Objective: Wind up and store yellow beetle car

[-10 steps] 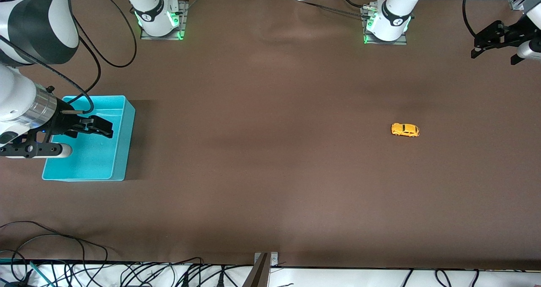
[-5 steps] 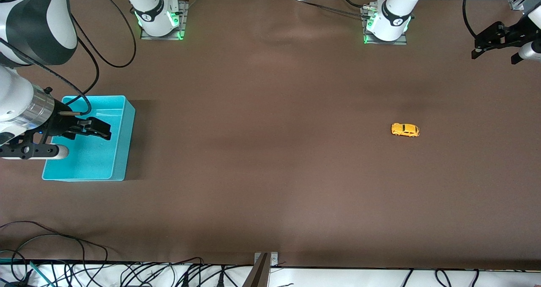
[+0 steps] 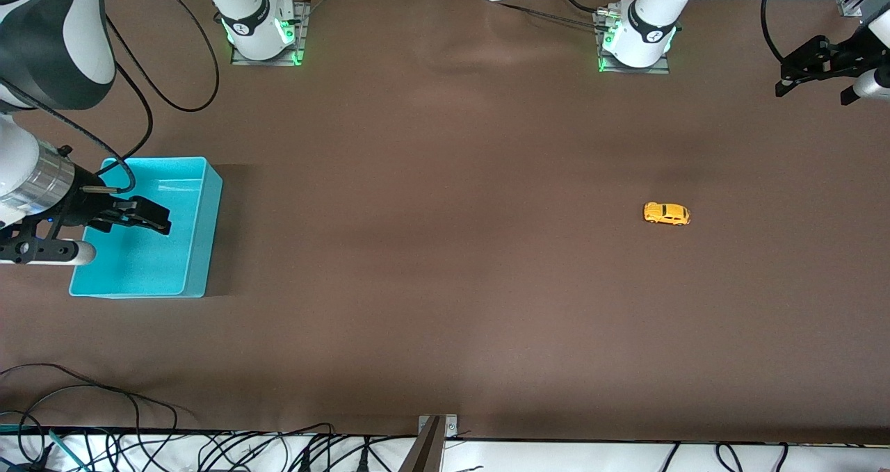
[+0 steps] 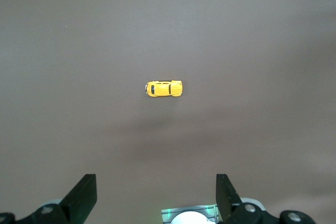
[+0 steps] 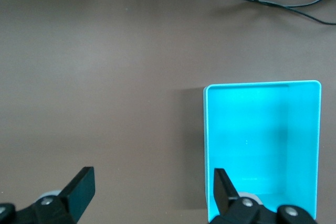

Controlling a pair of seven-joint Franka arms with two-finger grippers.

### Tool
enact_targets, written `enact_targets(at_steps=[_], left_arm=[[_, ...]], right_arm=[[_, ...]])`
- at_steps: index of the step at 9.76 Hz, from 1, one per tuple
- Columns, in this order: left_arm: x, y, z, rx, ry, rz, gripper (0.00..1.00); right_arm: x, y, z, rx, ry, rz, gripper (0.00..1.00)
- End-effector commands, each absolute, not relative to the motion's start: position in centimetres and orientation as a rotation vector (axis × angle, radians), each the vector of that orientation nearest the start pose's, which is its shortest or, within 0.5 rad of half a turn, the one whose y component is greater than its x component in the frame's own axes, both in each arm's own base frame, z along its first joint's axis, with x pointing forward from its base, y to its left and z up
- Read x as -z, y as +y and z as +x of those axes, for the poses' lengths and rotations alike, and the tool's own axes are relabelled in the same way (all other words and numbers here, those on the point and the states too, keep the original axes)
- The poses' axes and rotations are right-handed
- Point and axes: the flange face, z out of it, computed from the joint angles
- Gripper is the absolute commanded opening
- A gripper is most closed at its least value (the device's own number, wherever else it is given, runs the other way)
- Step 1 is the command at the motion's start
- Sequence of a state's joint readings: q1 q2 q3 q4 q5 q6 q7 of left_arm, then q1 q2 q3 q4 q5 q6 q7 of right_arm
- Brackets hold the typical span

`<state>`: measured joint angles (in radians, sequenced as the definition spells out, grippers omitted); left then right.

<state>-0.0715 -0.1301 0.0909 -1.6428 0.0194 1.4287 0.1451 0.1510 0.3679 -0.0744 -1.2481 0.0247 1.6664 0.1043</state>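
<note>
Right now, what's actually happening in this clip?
Nothing is being handled yet. The yellow beetle car sits alone on the brown table, toward the left arm's end. The left gripper hangs open, high over that end. The right gripper is open over the empty turquoise bin at the right arm's end.

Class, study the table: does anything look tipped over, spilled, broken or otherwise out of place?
Nothing stands out. The yellow beetle car sits upright on its wheels on the table, toward the left arm's end. The blue bin stands level and empty. The left gripper and right gripper are open, holding nothing.
</note>
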Motion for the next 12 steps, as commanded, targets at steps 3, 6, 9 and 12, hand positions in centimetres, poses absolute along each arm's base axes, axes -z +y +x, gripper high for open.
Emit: enact_targets(at_steps=[3,6,9,12], left_arm=[[-65.4,1.7,50.1,-0.147,0.180,-3.118,1.00],[-65.2,1.6,50.1,-0.152,0.195,-3.111,1.00],[-65.0,1.5,50.4,-0.157,0.190,-3.112,1.00],[-64.6,2.1,50.4,-0.164,0.182,-3.118,1.00]], right_arm=[[-57.6,7.3,66.6,0.113,0.016,-3.127,1.00],[-57.0,7.1,66.7,0.096,0.011,-3.129,1.00],[-57.0,7.2,66.6,0.091,0.026,-3.129,1.00],[-56.9,7.3,66.6,0.089,0.023,-3.129,1.00]])
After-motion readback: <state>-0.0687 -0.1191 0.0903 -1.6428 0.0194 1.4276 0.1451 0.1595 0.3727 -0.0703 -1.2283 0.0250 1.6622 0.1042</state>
